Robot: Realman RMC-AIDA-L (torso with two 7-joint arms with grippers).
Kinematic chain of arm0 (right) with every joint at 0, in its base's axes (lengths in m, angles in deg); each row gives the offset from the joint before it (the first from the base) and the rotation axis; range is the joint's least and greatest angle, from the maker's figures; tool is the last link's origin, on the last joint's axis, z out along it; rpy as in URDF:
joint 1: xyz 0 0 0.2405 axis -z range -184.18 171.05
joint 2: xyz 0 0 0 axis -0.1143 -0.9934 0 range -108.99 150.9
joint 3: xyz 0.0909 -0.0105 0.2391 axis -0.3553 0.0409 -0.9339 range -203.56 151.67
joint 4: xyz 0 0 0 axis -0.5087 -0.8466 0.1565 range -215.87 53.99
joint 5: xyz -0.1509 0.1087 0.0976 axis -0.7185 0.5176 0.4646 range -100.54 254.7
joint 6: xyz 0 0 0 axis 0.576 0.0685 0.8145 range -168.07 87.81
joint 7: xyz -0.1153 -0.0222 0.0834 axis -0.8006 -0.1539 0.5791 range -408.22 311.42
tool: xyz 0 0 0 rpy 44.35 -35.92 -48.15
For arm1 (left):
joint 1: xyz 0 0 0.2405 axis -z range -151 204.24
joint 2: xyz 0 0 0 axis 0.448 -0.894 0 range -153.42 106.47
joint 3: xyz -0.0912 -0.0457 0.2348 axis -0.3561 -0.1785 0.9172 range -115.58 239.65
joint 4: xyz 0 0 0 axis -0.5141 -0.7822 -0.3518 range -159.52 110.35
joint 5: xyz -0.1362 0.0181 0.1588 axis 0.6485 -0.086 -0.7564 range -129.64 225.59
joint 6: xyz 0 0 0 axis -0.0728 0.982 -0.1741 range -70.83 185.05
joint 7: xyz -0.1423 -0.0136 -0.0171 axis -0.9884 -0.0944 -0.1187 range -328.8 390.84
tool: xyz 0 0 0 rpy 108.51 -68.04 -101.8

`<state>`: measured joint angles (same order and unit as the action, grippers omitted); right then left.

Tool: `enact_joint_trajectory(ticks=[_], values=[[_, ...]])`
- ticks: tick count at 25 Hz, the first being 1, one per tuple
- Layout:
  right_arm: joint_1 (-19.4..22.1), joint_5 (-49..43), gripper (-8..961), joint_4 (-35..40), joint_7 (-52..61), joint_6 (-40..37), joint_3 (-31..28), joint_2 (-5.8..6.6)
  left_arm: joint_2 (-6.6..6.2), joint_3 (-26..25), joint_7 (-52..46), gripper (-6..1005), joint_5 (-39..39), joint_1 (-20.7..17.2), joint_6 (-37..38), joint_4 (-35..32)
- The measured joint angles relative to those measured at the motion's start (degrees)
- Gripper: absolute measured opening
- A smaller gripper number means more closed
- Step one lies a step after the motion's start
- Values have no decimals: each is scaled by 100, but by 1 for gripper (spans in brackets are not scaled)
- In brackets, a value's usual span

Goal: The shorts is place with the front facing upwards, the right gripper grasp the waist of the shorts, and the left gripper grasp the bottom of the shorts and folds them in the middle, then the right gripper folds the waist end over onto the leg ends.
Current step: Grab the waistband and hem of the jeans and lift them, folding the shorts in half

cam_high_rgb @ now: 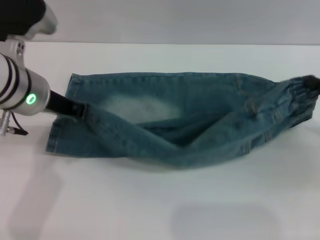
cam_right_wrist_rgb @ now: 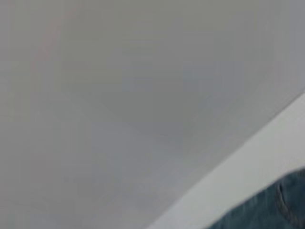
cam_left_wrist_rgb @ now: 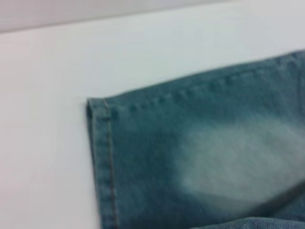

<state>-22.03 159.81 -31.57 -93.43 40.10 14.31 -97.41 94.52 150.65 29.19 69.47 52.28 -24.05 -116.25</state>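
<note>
Denim shorts lie stretched across a white table, already doubled lengthwise, the near edge a rumpled fold sagging toward the camera. At the robot's left, the left gripper reaches in from the side, its silver arm lit by a green lamp; its black claw is clamped on the bottom of the shorts, pinching the upper layer just inside the stitched hems. The left wrist view shows a hem corner lying flat on the table. At the far right, the gathered waist is lifted slightly and bunched against a dark tip at the frame's edge, the right gripper; its jaws are clenched. The right wrist view shows only a sliver of denim and the table edge before a grey wall.
</note>
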Motion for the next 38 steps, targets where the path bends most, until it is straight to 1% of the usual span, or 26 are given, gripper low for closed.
enact_joint_trajectory(ticks=[4, 9, 13, 17, 20, 30, 35, 38], values=[[-175, 350, 3, -650, -415, -103, -476, 3, -5, -159, 100, 220, 10, -44, 388, 150], [-217, 886, 3, -1114, -681, -325, -691, -2, -6, -379, 203, 225, 30, -61, 697, 320], [-210, 1247, 3, -1445, -835, -463, -741, -9, -6, -506, 284, 230, 35, -61, 787, 372], [-209, 1362, 2, -1578, -852, -669, -787, -27, -5, -546, 301, 234, 41, -35, 889, 422], [-243, 1404, 3, -1710, -869, -731, -803, -11, -1, -554, 318, 237, 46, -6, 933, 458], [-307, 1507, 2, -1761, -955, -927, -857, -7, 2, -522, 359, 248, 210, 130, 1272, 742], [-419, 1534, 8, -1893, -1054, -1182, -960, -7, 11, -525, 534, 254, 587, 234, 1777, 1185], [-619, 1578, 16, -2107, -1484, -1528, -1017, 36, 11, -559, 587, 257, 1013, 376, 2385, 1802]])
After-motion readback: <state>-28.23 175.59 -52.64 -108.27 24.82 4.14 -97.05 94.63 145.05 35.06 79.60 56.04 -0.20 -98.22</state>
